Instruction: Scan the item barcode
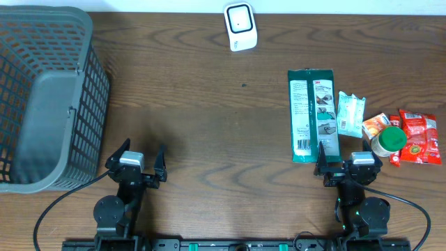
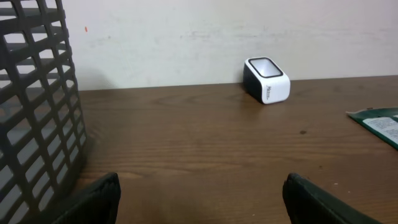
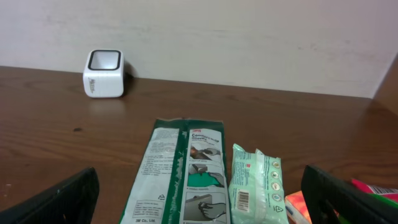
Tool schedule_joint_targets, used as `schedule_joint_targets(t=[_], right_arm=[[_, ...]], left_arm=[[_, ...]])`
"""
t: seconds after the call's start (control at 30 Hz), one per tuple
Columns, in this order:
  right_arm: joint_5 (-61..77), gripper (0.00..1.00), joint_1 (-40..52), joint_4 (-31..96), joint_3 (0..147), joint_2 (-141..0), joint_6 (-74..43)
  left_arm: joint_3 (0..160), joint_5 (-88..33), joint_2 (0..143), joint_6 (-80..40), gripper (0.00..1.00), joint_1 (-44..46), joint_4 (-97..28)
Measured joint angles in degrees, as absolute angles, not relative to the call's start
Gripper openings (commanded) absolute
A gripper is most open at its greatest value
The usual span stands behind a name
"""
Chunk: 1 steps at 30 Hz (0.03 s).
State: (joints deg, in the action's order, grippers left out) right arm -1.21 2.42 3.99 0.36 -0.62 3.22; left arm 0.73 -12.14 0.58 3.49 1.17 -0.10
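Observation:
Several items lie at the right: a long green and white package point(image 1: 313, 115) point(image 3: 180, 171), a pale green packet point(image 1: 350, 115) point(image 3: 256, 183) with its barcode facing up, an orange packet point(image 1: 376, 125), a green-lidded jar point(image 1: 388, 141) and a red packet point(image 1: 420, 138). The white barcode scanner point(image 1: 240, 26) point(image 2: 267, 79) point(image 3: 104, 73) stands at the table's far edge. My right gripper point(image 1: 348, 157) point(image 3: 199, 180) is open just short of the green package's near end, holding nothing. My left gripper point(image 1: 139, 155) point(image 2: 202, 186) is open over bare table.
A dark grey mesh basket point(image 1: 49, 97) point(image 2: 37, 106) stands at the left, close to the left arm. The wooden table point(image 1: 202, 104) meets a pale wall behind the scanner.

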Motion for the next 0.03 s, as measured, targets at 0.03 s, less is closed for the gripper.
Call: schedule_joint_targets(t=[0.03], right_arm=[[-1.21, 0.99, 2.42, 3.99, 0.36, -0.62, 3.2]], left_arm=[[0.73, -12.14, 0.58, 3.49, 0.84, 1.17, -0.1]])
